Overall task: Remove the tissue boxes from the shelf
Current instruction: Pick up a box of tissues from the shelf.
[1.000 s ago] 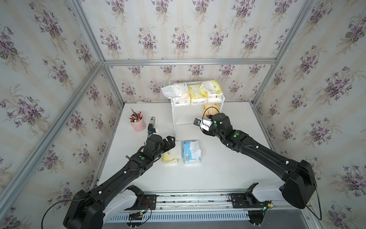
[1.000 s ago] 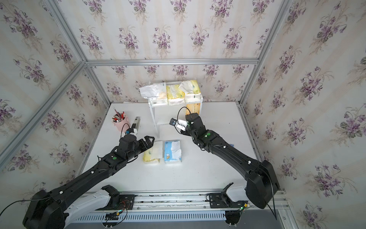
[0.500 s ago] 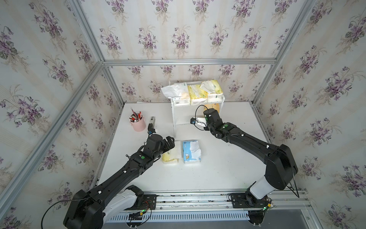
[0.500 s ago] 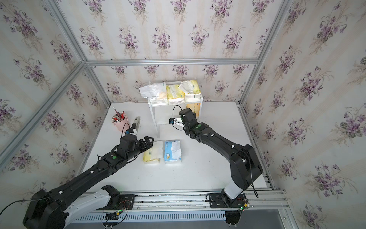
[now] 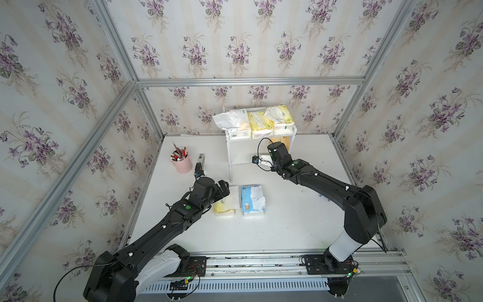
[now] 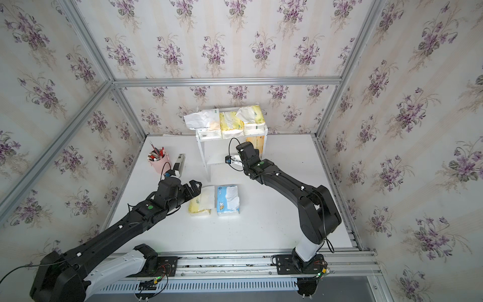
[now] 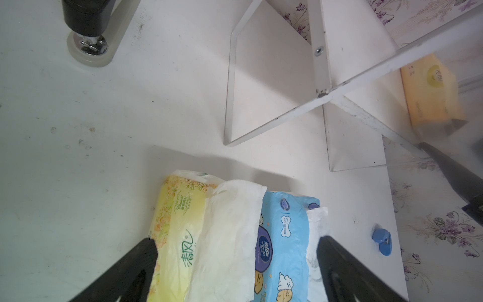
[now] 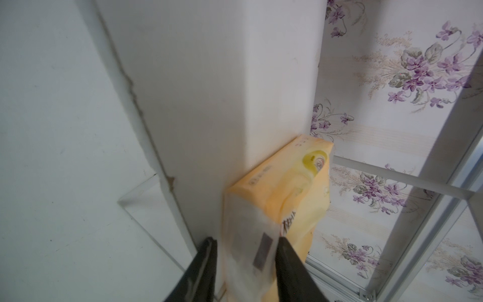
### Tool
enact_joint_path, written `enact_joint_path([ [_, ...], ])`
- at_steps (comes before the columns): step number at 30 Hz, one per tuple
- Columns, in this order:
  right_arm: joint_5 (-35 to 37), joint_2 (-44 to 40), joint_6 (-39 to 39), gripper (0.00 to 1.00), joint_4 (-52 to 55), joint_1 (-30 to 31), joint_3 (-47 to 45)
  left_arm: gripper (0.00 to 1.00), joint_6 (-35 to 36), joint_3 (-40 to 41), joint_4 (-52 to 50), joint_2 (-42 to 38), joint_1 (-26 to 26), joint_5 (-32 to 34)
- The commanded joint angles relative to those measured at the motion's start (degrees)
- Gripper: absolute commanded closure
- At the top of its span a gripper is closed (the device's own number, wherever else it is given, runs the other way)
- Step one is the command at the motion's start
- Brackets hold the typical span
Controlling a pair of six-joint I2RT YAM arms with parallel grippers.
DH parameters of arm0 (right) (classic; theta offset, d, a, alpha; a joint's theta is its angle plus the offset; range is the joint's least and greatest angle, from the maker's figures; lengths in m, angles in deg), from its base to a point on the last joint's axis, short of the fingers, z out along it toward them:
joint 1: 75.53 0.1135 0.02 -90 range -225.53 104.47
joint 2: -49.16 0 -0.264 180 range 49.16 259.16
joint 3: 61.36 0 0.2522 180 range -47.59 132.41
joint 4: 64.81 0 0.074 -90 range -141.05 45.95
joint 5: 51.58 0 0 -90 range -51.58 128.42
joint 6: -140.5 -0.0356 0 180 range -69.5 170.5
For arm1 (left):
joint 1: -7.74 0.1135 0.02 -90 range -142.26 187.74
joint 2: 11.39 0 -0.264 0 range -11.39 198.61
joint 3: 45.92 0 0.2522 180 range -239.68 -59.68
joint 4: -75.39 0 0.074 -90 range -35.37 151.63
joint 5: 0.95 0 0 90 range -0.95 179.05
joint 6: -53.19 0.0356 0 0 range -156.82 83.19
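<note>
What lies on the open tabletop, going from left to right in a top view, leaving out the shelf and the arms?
Pink pen cup → stapler → pale yellow tissue pack → blue-and-white tissue pack.

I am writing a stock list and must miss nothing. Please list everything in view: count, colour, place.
white two-tier board shelf: 1, white, back of the white table.
soft plastic-wrapped tissue packs: 3, one white, two pale yellow, side by side on the top tier.
orange plastic-wrapped tissue pack: 1, orange, lower tier.
tissue packs on the table: 2, pale yellow and blue-and-white, side by side.
pink pen cup: 1, pink, table's left part.
plastic stapler: 1, black-and-white, beside the cup.
small blue clip: 1, blue, on the table.
left hand: 1, black, open, by the table packs.
right hand: 1, black, fingers either side of the orange pack; grip unclear.
</note>
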State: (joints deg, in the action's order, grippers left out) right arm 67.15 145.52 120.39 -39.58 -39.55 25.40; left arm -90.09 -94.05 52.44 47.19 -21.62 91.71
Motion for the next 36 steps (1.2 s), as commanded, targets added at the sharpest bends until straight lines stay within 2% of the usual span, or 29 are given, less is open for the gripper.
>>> enact_joint_path([
  [1,-0.69,0.41,-2.33,0.73,1.5,0.0,0.18,0.01,1.07,-0.61,-0.11,0.08,0.01,0.53],
  [7,-4.6,-1.01,-4.67,1.0,1.86,0.51,0.12,0.01,2.09,-1.13,-0.95,0.26,0.01,0.16],
  [18,-12.55,-7.83,-5.72,1.0,-3.58,3.33,-4.42,0.01,2.84,-1.67,-1.59,-2.47,0.81,-1.98],
  [24,-16.87,-15.01,-5.98,1.0,-8.73,5.74,-11.54,0.01,1.74,-1.42,5.31,-3.32,2.9,-13.17],
  [30,-15.39,-18.54,-6.02,1.0,-11.03,9.34,-14.68,0.01,-0.4,-5.18,9.75,0.14,2.92,-22.71],
  [36,-14.31,-21.36,-7.34,1.0,-12.4,12.59,-17.69,0.01,-7.01,-6.39,18.4,4.72,2.9,-29.32],
])
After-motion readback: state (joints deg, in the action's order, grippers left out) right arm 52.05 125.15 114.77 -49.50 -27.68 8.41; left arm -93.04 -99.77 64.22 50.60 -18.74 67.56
